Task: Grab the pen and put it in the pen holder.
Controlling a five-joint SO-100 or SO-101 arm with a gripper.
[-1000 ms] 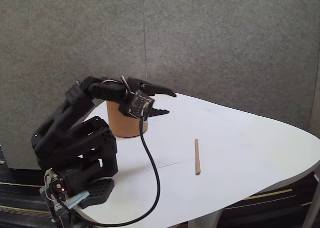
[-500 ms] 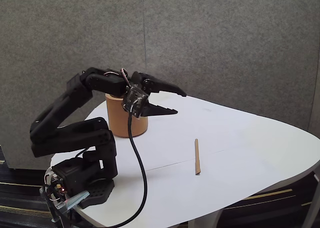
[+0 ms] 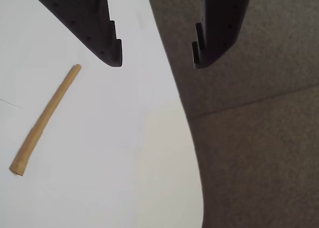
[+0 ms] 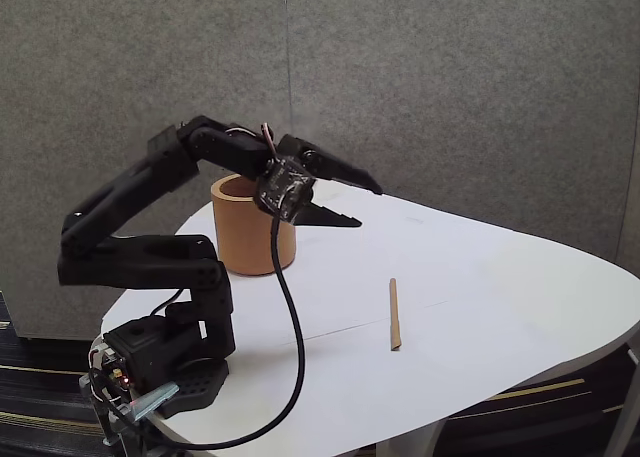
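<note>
The pen [image 4: 393, 314] is a thin light-brown stick lying flat on the white table [image 4: 500, 307], right of the middle in the fixed view. In the wrist view the pen [image 3: 45, 117] lies at lower left, below and left of the fingertips. The pen holder [image 4: 250, 229], a tan cylindrical cup, stands upright at the table's back left, partly behind the arm. My gripper [image 4: 369, 205] hangs open in the air, right of the cup and well above the table, with nothing between its black fingers. In the wrist view the gripper [image 3: 156, 59] is spread over the table's edge.
A black cable [image 4: 290, 327] loops from the wrist down to the arm's base [image 4: 165, 367] at the front left. Grey panel walls [image 4: 450, 87] stand behind the table. The table's curved edge [image 3: 192, 153] drops to grey carpet [image 3: 259, 138].
The arm has risen and reached further right, away from the cup. The gripper stays open. The pen has not moved.
</note>
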